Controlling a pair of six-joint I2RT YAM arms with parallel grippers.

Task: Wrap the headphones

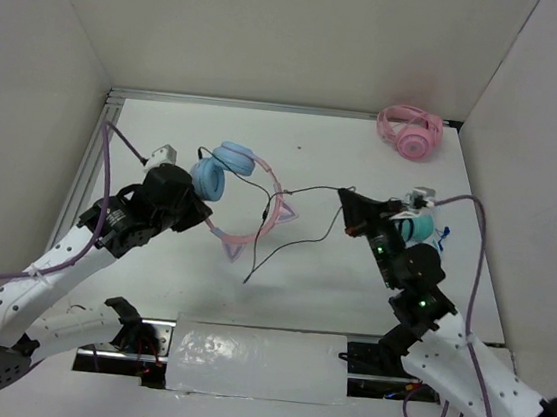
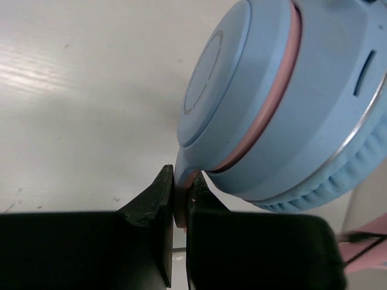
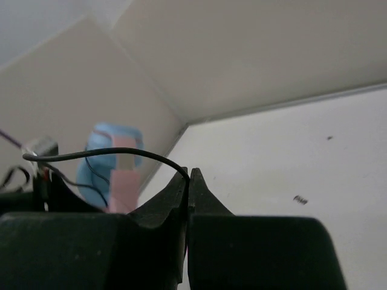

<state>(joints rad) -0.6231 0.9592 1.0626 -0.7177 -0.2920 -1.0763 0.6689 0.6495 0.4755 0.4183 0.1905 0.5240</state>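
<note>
The headphones point(image 1: 225, 169) have light blue ear cups and a pink cat-ear headband point(image 1: 261, 225); they are held left of centre over the white table. My left gripper point(image 1: 198, 207) is shut on the pink-and-blue arm just under one ear cup point(image 2: 284, 103), which is pinched between the fingertips point(image 2: 163, 193). The thin black cable point(image 1: 306, 189) runs right from the cups to my right gripper point(image 1: 345, 194), which is shut on it point(image 3: 189, 175). The cable point(image 3: 109, 154) arcs off to the left of its tips. A loose end point(image 1: 248, 280) trails towards the table's front.
All-pink headphones point(image 1: 409, 133) lie in the far right corner. Teal headphones point(image 1: 418, 226) sit right beside my right arm. White walls close in the table point(image 1: 149, 284) on three sides. A foil-covered plate point(image 1: 259, 359) lies between the arm bases.
</note>
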